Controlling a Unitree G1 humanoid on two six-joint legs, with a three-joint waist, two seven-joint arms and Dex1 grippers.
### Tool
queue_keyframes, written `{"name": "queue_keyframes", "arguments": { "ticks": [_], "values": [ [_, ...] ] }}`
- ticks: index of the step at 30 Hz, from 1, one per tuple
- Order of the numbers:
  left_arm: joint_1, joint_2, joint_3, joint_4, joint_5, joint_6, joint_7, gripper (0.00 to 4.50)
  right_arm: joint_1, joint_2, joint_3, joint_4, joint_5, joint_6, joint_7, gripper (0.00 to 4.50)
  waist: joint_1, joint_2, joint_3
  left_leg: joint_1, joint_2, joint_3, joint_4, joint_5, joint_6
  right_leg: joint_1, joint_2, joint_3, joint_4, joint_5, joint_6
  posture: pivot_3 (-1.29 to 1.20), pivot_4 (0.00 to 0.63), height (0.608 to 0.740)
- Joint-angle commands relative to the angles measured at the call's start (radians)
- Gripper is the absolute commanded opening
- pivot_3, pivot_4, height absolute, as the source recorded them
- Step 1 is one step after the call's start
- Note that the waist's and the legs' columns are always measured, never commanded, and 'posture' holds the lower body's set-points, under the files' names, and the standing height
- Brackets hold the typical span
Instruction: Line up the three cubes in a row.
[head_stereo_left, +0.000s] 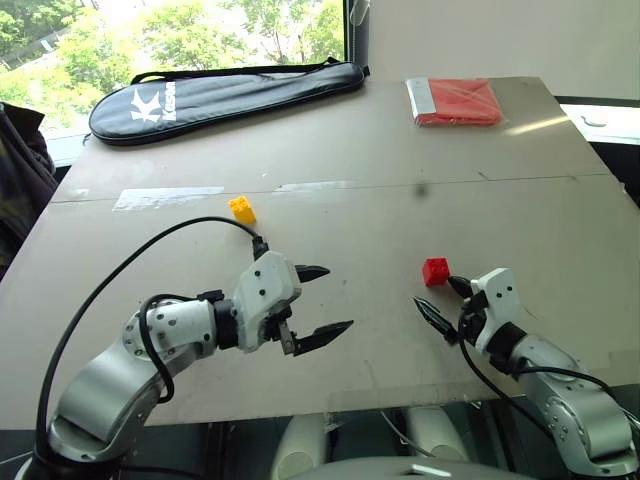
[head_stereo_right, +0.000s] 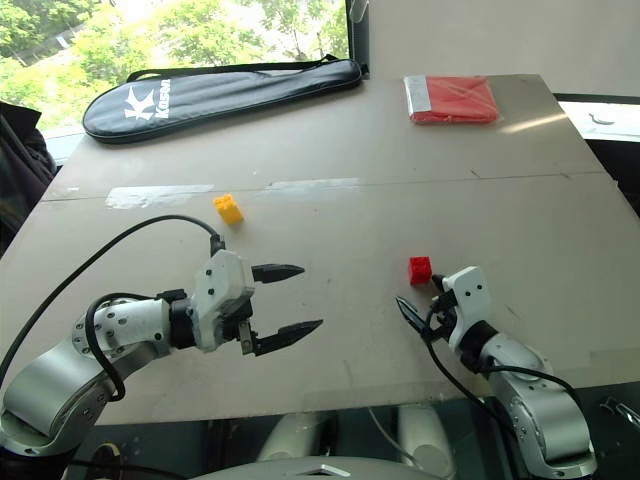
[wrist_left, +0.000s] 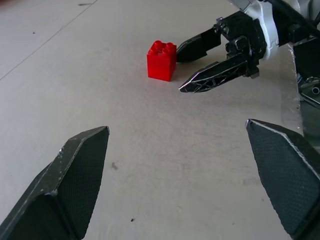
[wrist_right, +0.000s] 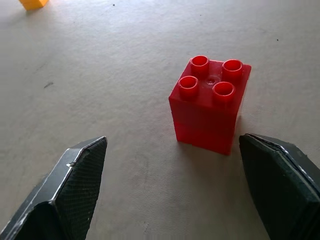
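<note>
Table: we find a red cube upright, studs up, toward the near right; a yellow cube well apart from it, further back and to the left

Right gripper: we see its fingers spread wide, nothing pinched; the red cube stands just ahead of the tips, close to one finger, not gripped

Left gripper: spread wide, empty, low over bare table left of the red cube

We also note a black racket bag and a flat red packet at the far edge
</note>
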Motion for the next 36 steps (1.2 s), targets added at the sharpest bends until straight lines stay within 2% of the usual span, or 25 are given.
{"name": "queue_keyframes", "arguments": {
  "ticks": [1,5,8,14,18,27,36],
  "values": [
    [0.064,-0.039,0.062,-0.045,0.006,-0.048,0.044,4.5,0.014,-0.064,-0.064,0.041,0.042,-0.144,0.168,4.35,0.0,0.0,0.0,0.0,0.0,0.0,0.0,0.0,0.0,0.0,0.0,0.0,0.0,0.0,0.0,0.0,0.15,0.74],
    [0.235,-0.165,0.102,-0.064,0.104,-0.163,0.156,4.5,0.036,-0.217,-0.136,0.151,0.184,-0.259,0.554,4.35,0.0,0.001,0.0,0.001,0.001,0.0,0.001,0.0,0.001,0.001,0.0,0.0,0.0,0.0,0.0,0.0,0.15,0.74],
    [0.342,-0.286,0.135,-0.062,0.177,-0.238,0.265,4.5,0.01,-0.236,-0.159,0.214,0.281,-0.339,0.735,4.35,0.003,-0.002,0.0,0.002,0.001,0.002,0.001,-0.001,0.002,0.002,-0.001,0.001,-0.001,0.0,0.0,0.0,0.15,0.74],
    [0.542,-0.49,0.182,-0.049,0.323,-0.377,0.439,4.5,-0.091,-0.213,-0.149,0.276,0.326,-0.373,0.823,4.35,0.005,-0.004,-0.001,0.004,0.002,0.001,0.002,-0.001,0.002,0.005,0.0,0.0,0.0,0.001,-0.001,0.0,0.15,0.74],
    [0.619,-0.586,0.223,0.013,0.345,-0.459,0.479,4.5,-0.111,-0.211,-0.143,0.316,0.304,-0.397,0.846,4.35,0.027,-0.005,-0.002,0.003,0.001,0.0,0.002,-0.001,0.002,0.005,-0.001,-0.001,0.0,0.001,-0.001,0.0,0.15,0.74],
    [0.622,-0.497,0.404,0.297,0.246,-0.671,0.285,4.5,-0.122,-0.208,-0.148,0.344,0.293,-0.42,0.847,4.35,0.023,-0.004,-0.002,0.003,0.001,0.0,0.003,-0.001,0.002,0.005,0.0,-0.002,-0.001,0.0,-0.001,0.0,0.15,0.74],
    [0.519,-0.435,0.422,0.501,0.244,-0.724,0.214,4.5,-0.113,-0.209,-0.156,0.31,0.3,-0.403,0.814,4.35,0.024,-0.004,-0.002,0.003,0.001,0.0,0.003,-0.001,0.002,0.005,-0.001,-0.003,0.0,0.001,-0.001,0.0,0.15,0.74]
  ]
}}
